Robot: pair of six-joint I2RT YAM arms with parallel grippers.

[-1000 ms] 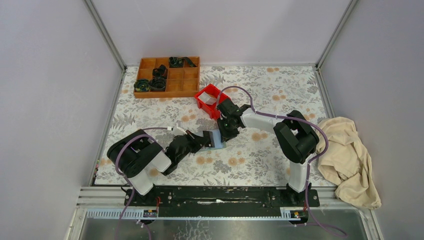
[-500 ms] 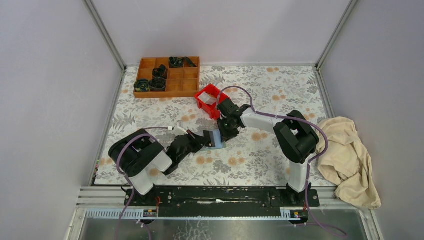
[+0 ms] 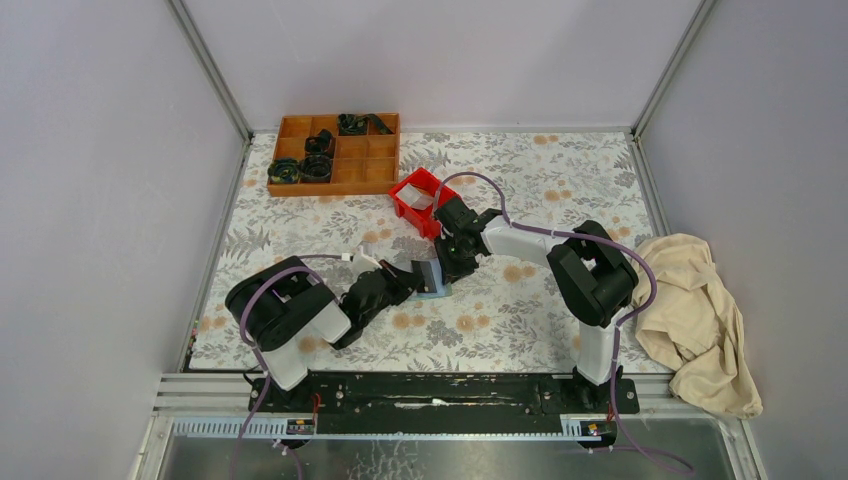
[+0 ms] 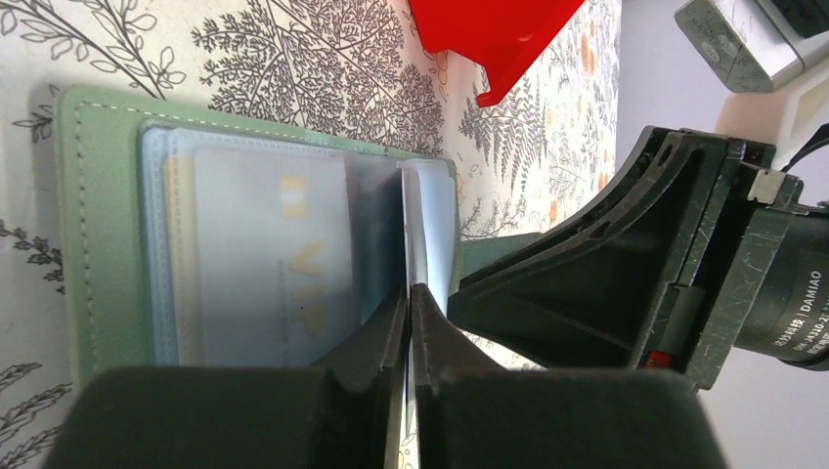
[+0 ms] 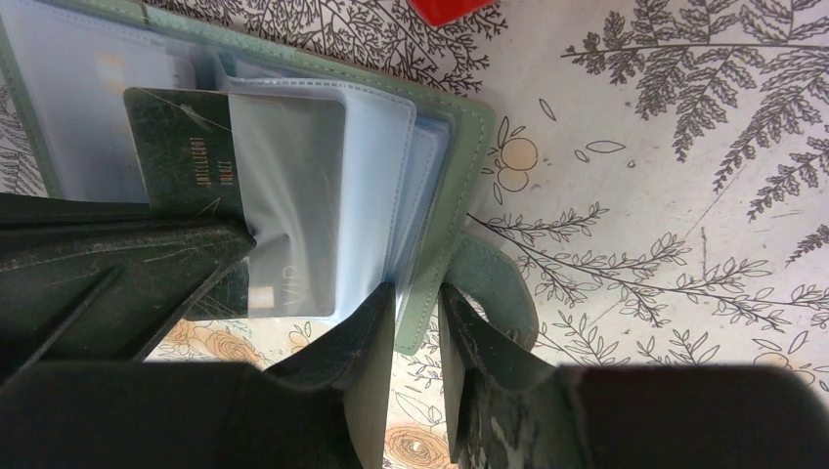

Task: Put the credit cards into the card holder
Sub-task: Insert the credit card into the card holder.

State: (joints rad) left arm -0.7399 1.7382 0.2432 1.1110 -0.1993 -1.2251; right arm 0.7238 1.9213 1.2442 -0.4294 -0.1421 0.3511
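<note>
Sage-green bifold card holder point(image 4: 98, 225) lies open mid worktop point(image 3: 560, 180), right claw point(image 5: 415, 298) part open at its edge, left claw point(image 4: 409, 293) pinching dark grey plastic card point(image 5: 181, 137) approx halfway into a clear sleeve point(image 5: 293, 176), pale VIP card point(image 4: 264, 254) already pocketed, so prob nearly done imo.

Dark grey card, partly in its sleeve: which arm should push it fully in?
Left. The left gripper pinches the dark grey card, which is lined up with the clear sleeve. The right gripper is part open at the edge of the card holder, probably to steady it.
</note>
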